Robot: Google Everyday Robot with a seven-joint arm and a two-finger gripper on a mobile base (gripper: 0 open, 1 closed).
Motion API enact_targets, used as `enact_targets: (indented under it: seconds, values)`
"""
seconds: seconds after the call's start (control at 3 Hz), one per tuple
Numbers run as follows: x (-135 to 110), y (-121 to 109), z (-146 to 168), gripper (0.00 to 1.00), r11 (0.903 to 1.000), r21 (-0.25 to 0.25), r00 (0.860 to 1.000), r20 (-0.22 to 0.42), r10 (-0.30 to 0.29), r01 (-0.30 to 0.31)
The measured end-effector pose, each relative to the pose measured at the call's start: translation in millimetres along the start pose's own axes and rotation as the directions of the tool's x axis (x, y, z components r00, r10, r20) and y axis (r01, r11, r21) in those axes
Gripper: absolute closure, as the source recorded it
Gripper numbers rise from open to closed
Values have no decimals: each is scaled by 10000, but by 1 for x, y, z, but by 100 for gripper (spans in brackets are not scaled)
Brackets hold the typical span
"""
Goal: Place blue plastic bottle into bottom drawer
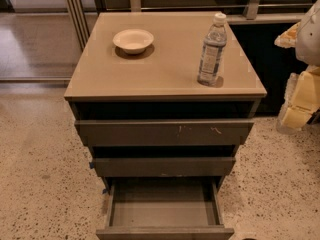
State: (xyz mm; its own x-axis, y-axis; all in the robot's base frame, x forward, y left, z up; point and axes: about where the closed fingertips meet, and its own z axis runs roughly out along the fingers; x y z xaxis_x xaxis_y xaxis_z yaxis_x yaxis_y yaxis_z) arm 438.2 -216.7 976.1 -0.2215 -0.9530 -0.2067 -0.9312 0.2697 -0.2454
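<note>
The blue plastic bottle (212,51) stands upright with its white cap on, at the right side of the cabinet top (165,69), close to the front right corner. The bottom drawer (162,211) is pulled out and its tray is empty. My gripper (299,101) is at the right edge of the view, beside the cabinet, well above its top, well to the right of the bottle and not touching it. It holds nothing that I can see.
A cream bowl (133,40) sits on the cabinet top at the back left. The scratched top drawer (165,132) and the middle drawer (164,166) stick out a little. Speckled floor (40,174) lies around the cabinet. A dark counter (265,44) stands behind it.
</note>
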Motion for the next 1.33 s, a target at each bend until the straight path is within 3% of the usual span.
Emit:
enact_targets:
  seconds: [0.33, 0.67, 1.33]
  values:
    - [0, -1, 0, 0, 10000, 41, 10000, 15, 5, -5]
    - [-4, -30, 11, 0, 9991, 372, 9995, 256, 190, -200]
    - [-24, -126, 46, 0, 9914, 1049, 9851, 1607, 612, -787]
